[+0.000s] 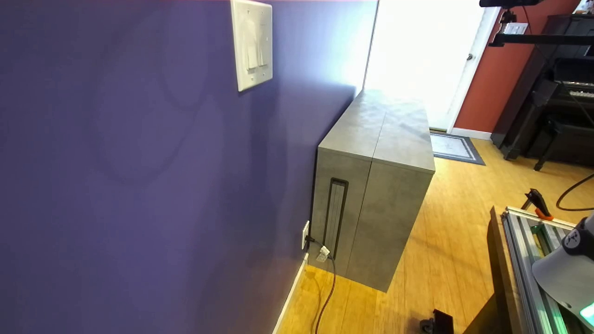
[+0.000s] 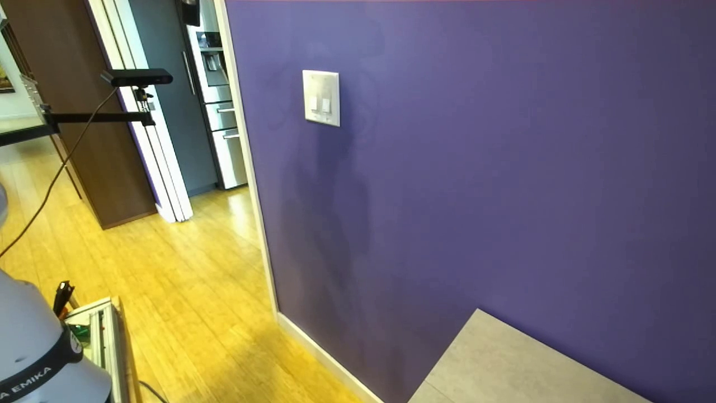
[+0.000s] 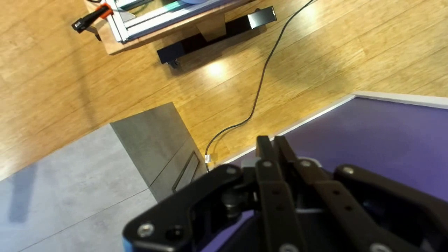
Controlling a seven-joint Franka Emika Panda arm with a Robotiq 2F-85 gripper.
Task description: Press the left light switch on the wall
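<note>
Purple wall behind pincer in wrist view

Wall partly hidden behind blurred fingers in the wrist view, robot arm cut off by the right edge and table by the bottom edge in an exterior view, cabinet cropped by the bottom edge in an exterior view

Lettering on the black band of the pale robot arm, near left in an exterior view: "A EMIKA", white capitals, cut off at the left edge. Round emblem on the same band, in both exterior views. White cable tag: any print too small to read.
</note>
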